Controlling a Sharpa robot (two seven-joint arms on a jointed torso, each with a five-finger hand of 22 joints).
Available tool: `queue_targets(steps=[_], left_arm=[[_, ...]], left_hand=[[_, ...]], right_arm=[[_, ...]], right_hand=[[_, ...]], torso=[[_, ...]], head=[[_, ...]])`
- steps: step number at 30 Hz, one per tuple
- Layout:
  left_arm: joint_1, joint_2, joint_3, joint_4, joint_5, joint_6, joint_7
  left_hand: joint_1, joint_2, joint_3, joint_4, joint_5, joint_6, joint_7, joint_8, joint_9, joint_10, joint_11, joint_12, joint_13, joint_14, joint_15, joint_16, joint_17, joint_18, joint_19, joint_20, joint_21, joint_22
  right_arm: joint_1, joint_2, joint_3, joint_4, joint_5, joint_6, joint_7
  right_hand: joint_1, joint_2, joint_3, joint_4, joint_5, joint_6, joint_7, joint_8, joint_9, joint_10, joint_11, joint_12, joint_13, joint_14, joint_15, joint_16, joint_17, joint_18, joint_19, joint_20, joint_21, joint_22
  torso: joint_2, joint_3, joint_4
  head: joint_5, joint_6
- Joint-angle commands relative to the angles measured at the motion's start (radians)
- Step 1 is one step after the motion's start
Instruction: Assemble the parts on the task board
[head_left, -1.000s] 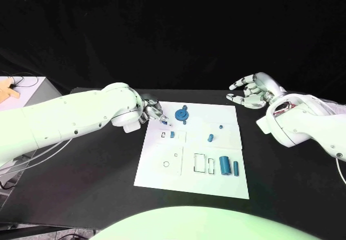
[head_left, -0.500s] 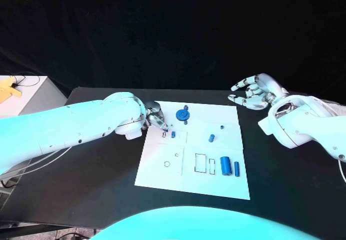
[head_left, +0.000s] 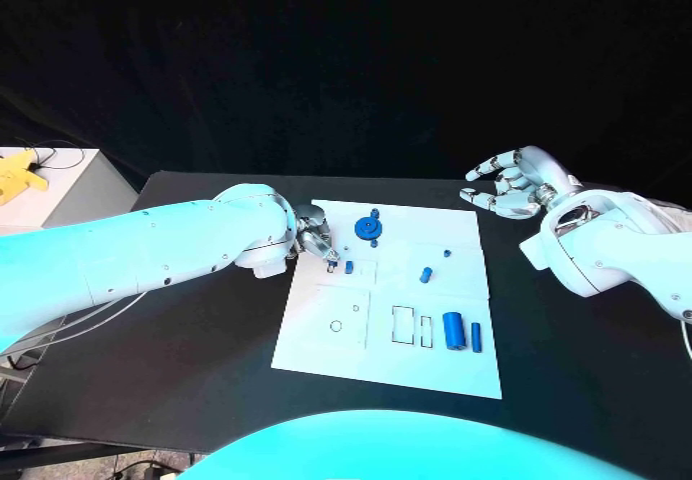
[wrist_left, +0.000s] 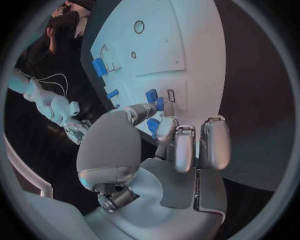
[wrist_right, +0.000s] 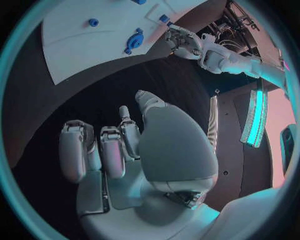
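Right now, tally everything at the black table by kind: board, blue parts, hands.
White flat task board: 1
Small blue plastic parts lying on the board: 6
Blue part pinched by the left hand: 1
Silver hands, left hand and right hand: 2
Total: 10

Lab — black table (head_left: 188, 380), dark backdrop.

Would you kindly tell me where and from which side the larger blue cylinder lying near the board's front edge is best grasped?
Probably from straight above, fingers closing across the middle of the larger blue cylinder. It lies flat on the task board, long axis pointing away from the robot, so its rounded sides are exposed. A thinner blue pin lies close beside it on the right, so that finger should slip in carefully.
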Motion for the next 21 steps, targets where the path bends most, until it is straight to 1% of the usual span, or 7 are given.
queue_targets(steps=[1,8,11,14,16,21], left_arm=[[-0.001,0.003,0.0,0.0,-0.026,0.037,-0.003],[-0.002,0.0,0.0,-0.004,-0.055,0.039,-0.004],[-0.003,0.001,-0.001,-0.005,-0.064,0.039,-0.005],[-0.004,0.003,-0.001,-0.005,-0.071,0.038,-0.005],[-0.005,0.004,-0.001,-0.007,-0.075,0.036,-0.005],[-0.006,0.005,-0.001,-0.011,-0.085,0.035,-0.005]], left_hand=[[0.002,0.012,0.2,-0.203,0.003,0.01,-0.004,0.003,0.001,0.006,0.002,0.002,-0.001,0.091,-0.007,0.006,0.224,-0.018,0.004,-0.001,0.006,0.02],[0.001,0.012,0.2,-0.203,0.005,0.011,-0.004,0.003,0.001,0.006,0.001,0.002,-0.001,0.091,-0.007,0.006,0.225,-0.018,0.003,-0.002,0.005,0.019],[0.001,0.012,0.2,-0.203,0.005,0.011,-0.004,0.003,0.001,0.006,0.001,0.002,-0.001,0.091,-0.007,0.006,0.225,-0.018,0.003,-0.002,0.005,0.019],[0.001,0.012,0.2,-0.203,0.005,0.011,-0.004,0.003,0.001,0.006,0.001,0.002,-0.001,0.091,-0.007,0.006,0.225,-0.018,0.003,-0.002,0.005,0.019],[0.001,0.012,0.2,-0.203,0.005,0.011,-0.004,0.003,0.001,0.006,0.001,0.002,-0.001,0.091,-0.007,0.006,0.225,-0.018,0.003,-0.002,0.005,0.019],[0.001,0.012,0.2,-0.203,0.005,0.011,-0.004,0.003,0.001,0.006,0.001,0.002,-0.001,0.091,-0.007,0.006,0.225,-0.018,0.003,-0.002,0.005,0.019]], right_arm=[[-0.001,0.0,0.0,0.002,-0.002,0.019,0.012],[-0.001,0.0,0.0,0.004,-0.002,0.022,0.013],[-0.001,0.0,0.0,0.004,-0.001,0.023,0.013],[-0.001,0.001,0.0,0.004,-0.001,0.023,0.013],[-0.001,0.001,0.0,0.004,-0.001,0.023,0.013],[-0.001,0.001,0.0,0.004,-0.001,0.023,0.013]], right_hand=[[-0.006,-0.002,0.005,0.001,0.006,-0.005,0.002,0.005,-0.001,-0.006,-0.002,-0.002,0.06,0.09,-0.003,-0.007,0.211,0.016,0.039,-0.002,-0.004,0.173],[-0.007,-0.002,0.006,0.001,0.006,-0.005,0.002,0.005,-0.001,-0.005,-0.002,-0.002,0.061,0.09,-0.003,-0.007,0.211,0.016,0.039,-0.002,-0.004,0.173],[-0.007,-0.002,0.006,0.001,0.006,-0.005,0.002,0.005,-0.001,-0.005,-0.002,-0.002,0.061,0.09,-0.003,-0.007,0.211,0.016,0.039,-0.002,-0.004,0.173],[-0.007,-0.002,0.006,0.001,0.006,-0.005,0.002,0.005,-0.001,-0.005,-0.002,-0.002,0.061,0.09,-0.003,-0.007,0.211,0.016,0.039,-0.002,-0.004,0.173],[-0.007,-0.002,0.006,0.001,0.006,-0.005,0.002,0.005,-0.001,-0.005,-0.002,-0.002,0.061,0.09,-0.003,-0.007,0.211,0.016,0.039,-0.002,-0.004,0.173],[-0.007,-0.002,0.006,0.001,0.006,-0.005,0.002,0.005,-0.001,-0.005,-0.002,-0.002,0.061,0.09,-0.003,-0.007,0.211,0.016,0.039,-0.002,-0.004,0.173]], torso=[[0.0,-0.0005,0.0002],[0.0,-0.0004,-0.0002],[0.0,-0.0013,0.0011],[0.0,-0.0018,0.001],[0.001,-0.001,0.0001],[0.0,-0.0006,0.0002]], head=[[-0.001,-0.001],[-0.003,-0.001],[-0.004,-0.001],[-0.003,-0.001],[-0.002,-0.001],[-0.002,-0.001]])
